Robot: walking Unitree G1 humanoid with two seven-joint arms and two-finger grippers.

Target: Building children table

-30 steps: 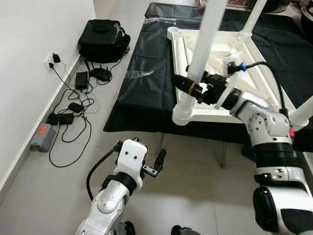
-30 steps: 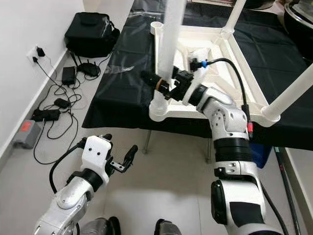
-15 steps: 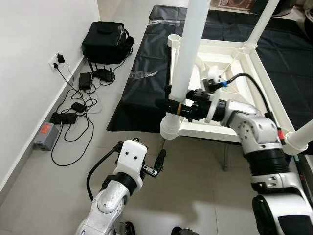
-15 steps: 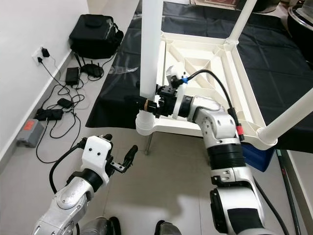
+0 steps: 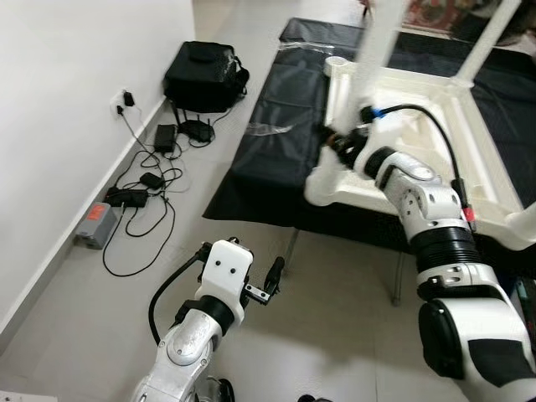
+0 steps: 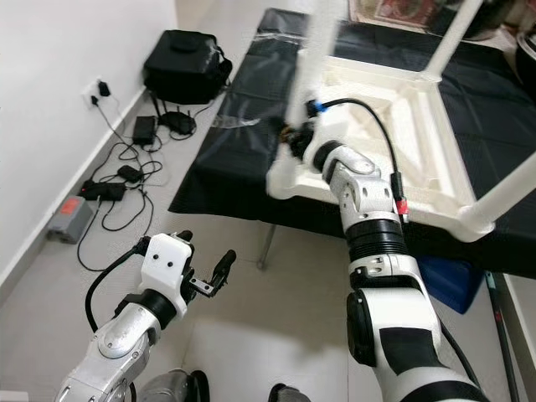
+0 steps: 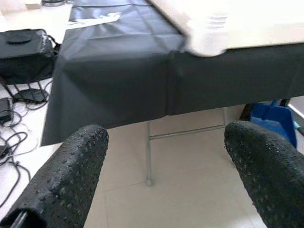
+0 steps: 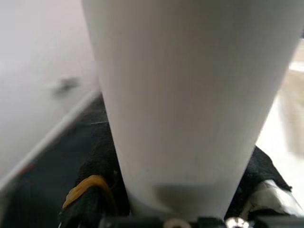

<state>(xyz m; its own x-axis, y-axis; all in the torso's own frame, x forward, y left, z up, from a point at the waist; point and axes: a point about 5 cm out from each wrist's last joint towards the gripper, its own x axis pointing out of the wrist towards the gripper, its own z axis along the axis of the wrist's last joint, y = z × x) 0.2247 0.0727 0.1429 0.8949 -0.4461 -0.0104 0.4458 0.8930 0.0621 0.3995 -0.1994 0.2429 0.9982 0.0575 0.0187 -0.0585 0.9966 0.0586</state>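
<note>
The white children's table (image 5: pixel 335 186) lies upside down on a black-covered table (image 5: pixel 268 159), with its legs pointing up. My right gripper (image 5: pixel 337 144) is shut on the near-left white leg (image 5: pixel 378 38), low down by its corner socket. In the right wrist view that leg (image 8: pixel 185 95) sits between the black fingers (image 8: pixel 90 199). Another leg (image 6: pixel 511 188) rises at the near right corner and a third leg (image 5: pixel 486 38) at the back. My left gripper (image 5: pixel 272 276) hangs low over the floor, open and holding nothing, its fingers (image 7: pixel 66 180) wide apart.
A black bag (image 5: pixel 205 74) sits by the wall, with cables and chargers (image 5: pixel 134 180) and a grey box (image 5: pixel 94 224) on the floor. Clear plastic wrap (image 5: pixel 268 130) lies on the cloth. Under the black-covered table are a metal table leg (image 5: pixel 289 247) and a blue bin (image 6: pixel 452 280).
The camera view has shifted. The gripped leg and its corner, which hung past the cloth's front edge half a second ago, now sit farther back on the cloth. The left arm is unchanged.
</note>
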